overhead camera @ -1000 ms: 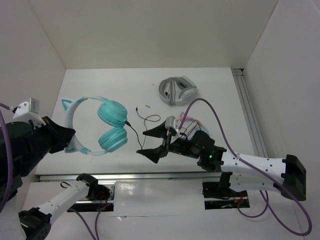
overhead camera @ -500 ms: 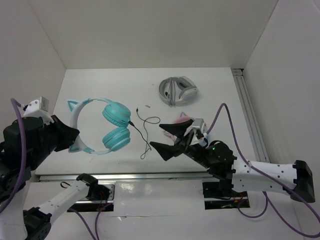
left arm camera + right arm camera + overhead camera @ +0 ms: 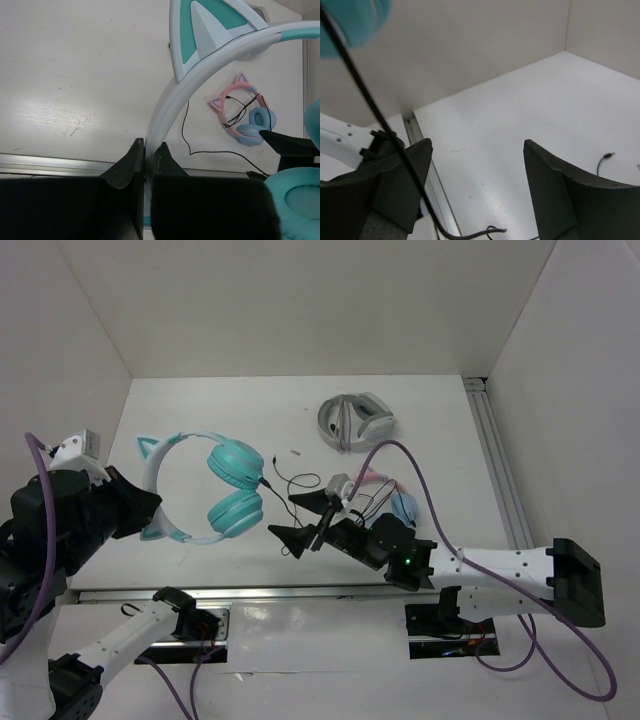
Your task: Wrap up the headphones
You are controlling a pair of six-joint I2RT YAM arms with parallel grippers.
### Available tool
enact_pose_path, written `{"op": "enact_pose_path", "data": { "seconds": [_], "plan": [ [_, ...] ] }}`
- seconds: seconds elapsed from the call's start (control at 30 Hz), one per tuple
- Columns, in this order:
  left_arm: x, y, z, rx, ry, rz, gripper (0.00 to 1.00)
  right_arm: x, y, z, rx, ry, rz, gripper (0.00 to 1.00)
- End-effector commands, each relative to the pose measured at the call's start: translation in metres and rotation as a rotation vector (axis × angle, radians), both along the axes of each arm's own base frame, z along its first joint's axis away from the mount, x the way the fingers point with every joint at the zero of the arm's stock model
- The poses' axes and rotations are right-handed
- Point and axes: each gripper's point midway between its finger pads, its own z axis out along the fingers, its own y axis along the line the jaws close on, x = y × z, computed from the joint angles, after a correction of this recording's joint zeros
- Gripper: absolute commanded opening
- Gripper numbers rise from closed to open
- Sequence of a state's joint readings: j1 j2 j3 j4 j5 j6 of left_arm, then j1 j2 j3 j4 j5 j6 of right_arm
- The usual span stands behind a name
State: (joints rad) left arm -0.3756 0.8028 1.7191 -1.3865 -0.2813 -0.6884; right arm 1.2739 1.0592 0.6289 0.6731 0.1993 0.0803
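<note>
Your left gripper point(image 3: 148, 150) pinches the pale headband of the headphones point(image 3: 235, 462) and holds them above the table's point(image 3: 430, 420) left side. Your right gripper point(image 3: 297, 520) has its fingers spread wide beside the black cable point(image 3: 355, 75).

Teal headphones point(image 3: 236, 462), black cable point(image 3: 357, 75), pink-blue pair point(image 3: 257, 118), grey-white pair point(image 3: 355, 420)

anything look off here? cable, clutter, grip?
Nothing damaged. The headphones hang tilted from the left gripper, which is pinched shut on the headband. Their black cable trails loose across the table, unwrapped, passing the open right gripper without being held. The pink headphones lie partly under the right arm.
</note>
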Motion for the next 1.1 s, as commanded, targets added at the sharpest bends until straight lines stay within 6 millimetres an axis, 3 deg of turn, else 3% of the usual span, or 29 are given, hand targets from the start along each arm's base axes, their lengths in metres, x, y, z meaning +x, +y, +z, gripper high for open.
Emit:
{"op": "enact_pose_path", "data": {
  "seconds": [0.0, 0.17, 0.23, 0.27, 0.4, 0.47, 0.57, 0.63, 0.77, 0.83, 1.07],
  "plan": [
    [0.009, -0.006, 0.037, -0.095, -0.136, 0.016, 0.0, 0.014, 0.002, -0.013, -0.02, 0.005, -0.08, 0.8],
    [0.002, 0.015, 0.049, -0.072, -0.168, 0.107, 0.0, 0.032, -0.015, -0.043, -0.011, 0.059, -0.123, 0.62],
    [0.004, 0.019, 0.049, -0.051, -0.153, 0.133, 0.0, 0.032, -0.019, -0.044, 0.001, 0.067, -0.104, 0.56],
    [0.004, 0.019, 0.049, -0.051, -0.153, 0.133, 0.0, 0.031, -0.021, -0.043, 0.007, 0.065, -0.103, 0.41],
    [0.003, 0.02, 0.047, -0.05, -0.152, 0.133, 0.0, 0.034, -0.026, -0.038, 0.027, 0.073, -0.12, 0.03],
    [0.005, 0.019, 0.045, -0.057, -0.148, 0.137, 0.0, 0.035, -0.024, -0.032, 0.031, 0.072, -0.12, 0.0],
    [0.007, 0.018, 0.039, -0.049, -0.13, 0.137, 0.0, 0.031, -0.018, -0.028, 0.029, 0.069, -0.096, 0.02],
    [0.005, 0.017, 0.038, -0.053, -0.129, 0.129, 0.0, 0.029, -0.018, -0.028, 0.036, 0.064, -0.086, 0.08],
    [0.007, 0.017, 0.04, -0.056, -0.137, 0.129, 0.0, 0.021, -0.015, -0.016, 0.076, 0.038, -0.04, 0.34],
    [0.007, 0.017, 0.04, -0.056, -0.137, 0.129, 0.0, 0.015, -0.007, -0.021, 0.073, 0.046, -0.011, 0.44],
    [0.003, 0.014, 0.041, -0.076, -0.141, 0.117, 0.0, 0.018, 0.009, -0.034, 0.048, 0.063, -0.02, 0.45]
  ]
}}
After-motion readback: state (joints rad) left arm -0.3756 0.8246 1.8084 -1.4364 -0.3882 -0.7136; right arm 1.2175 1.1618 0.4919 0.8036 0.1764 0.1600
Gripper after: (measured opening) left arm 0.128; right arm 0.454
